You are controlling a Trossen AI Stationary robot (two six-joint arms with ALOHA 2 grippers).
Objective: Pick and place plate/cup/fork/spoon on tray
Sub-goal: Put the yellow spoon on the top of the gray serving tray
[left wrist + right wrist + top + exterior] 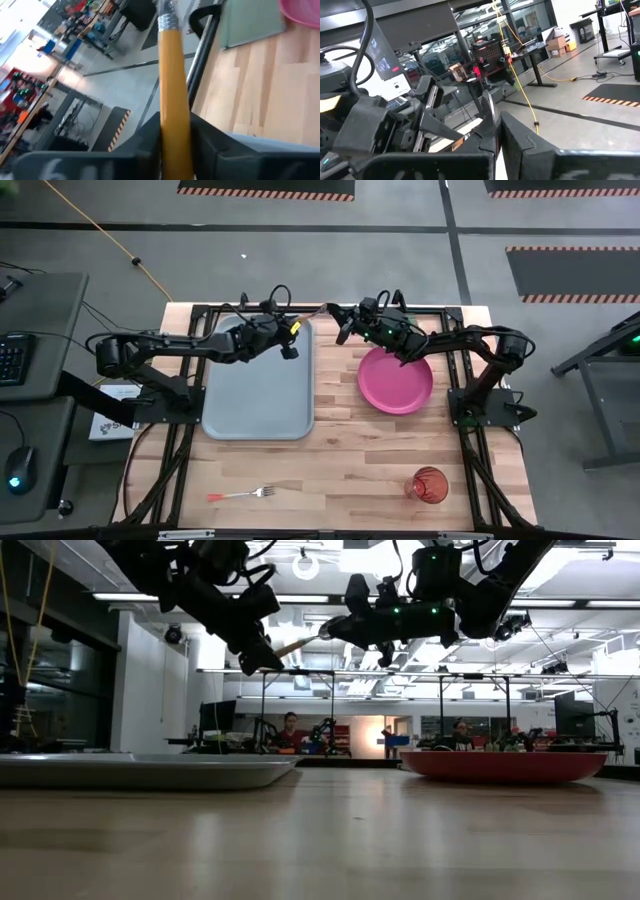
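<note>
From above, we see the left pincer [297, 325] and right pincer [340, 318] both clamped on the spoon [318, 310], raised near the counter's far edge between the tray [258, 395] and plate [395, 380]. At counter level, the spoon [297, 644] hangs high. In the left wrist view, our fingers [212, 145] squeeze its yellow handle [173, 100].

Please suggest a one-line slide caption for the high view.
Both claws hold the spoon between them above the table's far edge, between tray and plate; fork and cup wait near the front.

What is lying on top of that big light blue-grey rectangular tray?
The blue-grey tray looks bare where visible. The left gripper, holding the yellow-handled spoon in the air, hides the tray's far end.
</note>
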